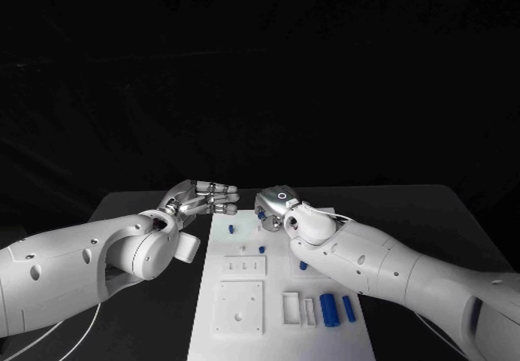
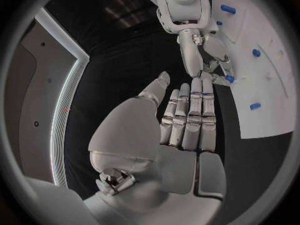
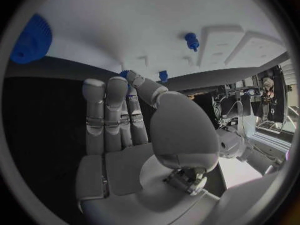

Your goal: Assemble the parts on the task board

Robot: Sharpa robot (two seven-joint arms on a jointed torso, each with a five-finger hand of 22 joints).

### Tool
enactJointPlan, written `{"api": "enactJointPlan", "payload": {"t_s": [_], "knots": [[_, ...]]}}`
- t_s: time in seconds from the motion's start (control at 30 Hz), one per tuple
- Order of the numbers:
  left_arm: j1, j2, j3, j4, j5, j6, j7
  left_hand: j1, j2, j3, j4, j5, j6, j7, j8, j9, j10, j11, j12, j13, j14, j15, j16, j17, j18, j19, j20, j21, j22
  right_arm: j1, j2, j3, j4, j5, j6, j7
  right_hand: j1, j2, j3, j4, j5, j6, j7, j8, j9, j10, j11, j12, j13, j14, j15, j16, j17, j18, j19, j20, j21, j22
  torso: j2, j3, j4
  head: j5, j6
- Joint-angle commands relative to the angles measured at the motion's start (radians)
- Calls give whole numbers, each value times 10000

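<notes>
The white task board [image 1: 244,331] lies lengthwise in the middle of the black table. My right hand [image 1: 276,204] hovers over its far end, thumb and a finger closed on a small blue part [image 3: 125,74], which also shows at the board's edge [image 2: 230,78]. My left hand [image 1: 206,197] is just left of the board's far corner, fingers straight and side by side [image 2: 187,117], nothing in it, pointing toward the right hand [image 2: 209,55]. Other blue parts stand on the board: a peg [image 1: 230,228], another [image 1: 262,247], and a blue gear [image 3: 28,40].
Two blue cylinders [image 1: 328,310] lie beside white blocks [image 1: 291,307] at the board's near right. A square white plate [image 1: 238,307] and a smaller one [image 1: 245,265] sit on the board's left side. My right forearm [image 1: 379,263] crosses the board's right edge.
</notes>
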Motion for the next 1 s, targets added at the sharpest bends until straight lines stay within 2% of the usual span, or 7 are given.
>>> {"api": "enactJointPlan", "payload": {"t_s": [0.03, 0.4, 1.0], "knots": [[48, 25, 11, 58, -75, 98, 72, -71, -2, 1, -58, -13, -14, 18, 19, 17, -47, 30, 30, 11, -18, 15, -16, -5, -169, -56, -12, 49, -10, 8, 62, 3, -56, -125, -38, 24, 21, 48, 14, 3, 32, 56, 32, 57, -3, 218, -162, 68, 28, 13, -36, -24, 9, 14, 41, -6, -34, 9, 48, -22, 44, -15, 30], [91, 33, 11, 105, -88, 99, 66, -71, -2, 1, -58, -13, -14, 18, 19, 17, -47, 30, 30, 11, -18, 15, -16, -5, -169, -56, -12, 49, -10, 58, 119, 5, -174, -328, 19, -232, 31, 45, 56, -28, 31, 48, 32, 56, -6, 209, -156, 68, 27, 6, -45, -41, 6, 19, 86, -17, -170, 149, 47, -19, -8, 51, 29], [105, 67, 11, 100, -93, 102, 60, -86, 2, -9, -123, -13, -18, 20, 19, 17, -50, 33, 30, 11, -19, 16, -16, -5, -165, -73, -10, 85, -29, 77, 243, 4, -306, -438, 204, -283, 16, 20, 95, -13, 33, 31, 39, 53, -9, 184, -149, 67, 26, 6, -36, -55, 11, 17, 152, -8, -408, 375, 76, -25, -14, 88, 4]]}}
